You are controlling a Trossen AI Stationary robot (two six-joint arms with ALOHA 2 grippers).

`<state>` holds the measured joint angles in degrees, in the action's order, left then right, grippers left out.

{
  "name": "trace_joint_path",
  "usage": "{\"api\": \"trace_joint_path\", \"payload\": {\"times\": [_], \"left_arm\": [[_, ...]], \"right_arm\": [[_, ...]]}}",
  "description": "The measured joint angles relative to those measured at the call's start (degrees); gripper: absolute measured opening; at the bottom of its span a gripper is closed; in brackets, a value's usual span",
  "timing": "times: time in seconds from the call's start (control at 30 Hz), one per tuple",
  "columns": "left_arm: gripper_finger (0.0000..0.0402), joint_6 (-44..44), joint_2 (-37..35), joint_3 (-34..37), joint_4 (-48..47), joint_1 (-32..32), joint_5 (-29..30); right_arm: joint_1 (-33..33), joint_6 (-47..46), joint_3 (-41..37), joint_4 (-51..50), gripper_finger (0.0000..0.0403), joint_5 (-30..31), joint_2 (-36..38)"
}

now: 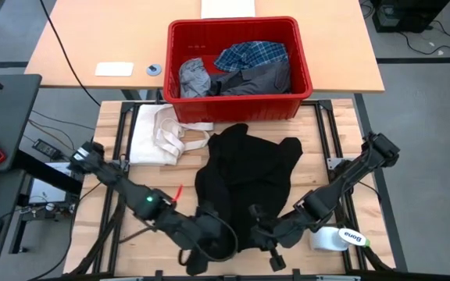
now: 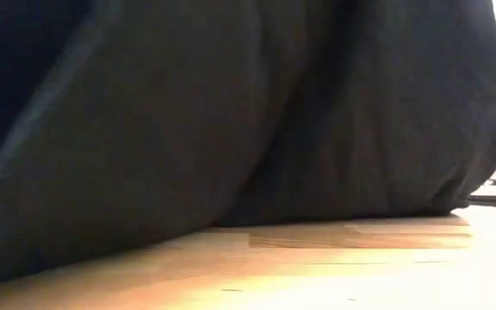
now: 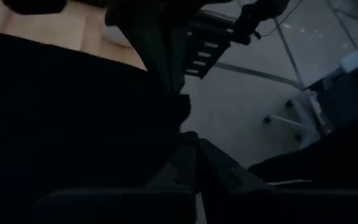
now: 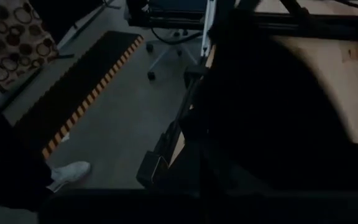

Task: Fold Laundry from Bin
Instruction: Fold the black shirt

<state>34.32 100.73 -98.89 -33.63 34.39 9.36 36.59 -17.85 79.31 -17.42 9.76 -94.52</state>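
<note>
A large black garment (image 1: 244,183) lies spread down the middle of the wooden table, from just below the red bin (image 1: 306,72) to the near edge. In the low view the black garment (image 2: 248,112) fills the picture, its lower folds on the table. My left gripper (image 1: 205,250) and my right gripper (image 1: 262,234) are both shut at the garment's near end, a short way apart. The bin stands at the table's far edge. In it lie a plaid shirt (image 1: 252,53), a light grey piece (image 1: 194,76) and a dark grey piece (image 1: 260,80). My left gripper is shut on the black garment's near edge (image 3: 173,134), at its left side, slanting down from the table's near left. The cloth bunches over the fingers (image 3: 185,165) and hides the number of layers. My right gripper is shut on the garment's near edge (image 4: 229,134), at its right side, slanting down from the near right. The dark cloth runs away from the fingers (image 4: 194,162) toward the table; the pinch itself is too dark to read.
A cream-white cloth with strap loops (image 1: 162,133) lies at the far left of the table, beside the bin. A white bottle (image 1: 338,238) lies near the right front corner. A small red object (image 1: 180,191) sits on my left arm. A second table stands behind the bin.
</note>
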Motion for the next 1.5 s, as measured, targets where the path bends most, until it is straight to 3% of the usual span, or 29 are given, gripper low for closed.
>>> {"api": "trace_joint_path", "payload": {"times": [0.2, 0.67, 1.03, 1.37, 1.5], "left_arm": [[0.0009, 0.6, 3.6, 0.0, 2.9, -0.6, -2.0], [0.0009, 2.3, 4.9, 0.0, 3.9, -2.0, -1.5], [0.0009, 3.7, 4.9, 0.0, 9.7, -2.1, -1.0], [0.0011, 3.6, 4.9, 0.0, 9.9, -1.8, -2.0], [0.0041, 2.7, 4.9, 0.0, 9.9, -1.7, -4.3]], "right_arm": [[0.0, 2.8, 0.0, 0.8, 0.0007, 0.8, 0.0], [2.2, 3.0, 0.4, 3.8, 0.0005, -7.8, 0.1], [1.7, 2.6, 0.6, 2.6, 0.0004, 2.6, 0.0], [1.5, 3.0, 0.6, 2.8, 0.0005, 3.0, 0.0], [1.5, 3.0, 0.6, 2.5, 0.0005, 3.6, -0.1]]}}
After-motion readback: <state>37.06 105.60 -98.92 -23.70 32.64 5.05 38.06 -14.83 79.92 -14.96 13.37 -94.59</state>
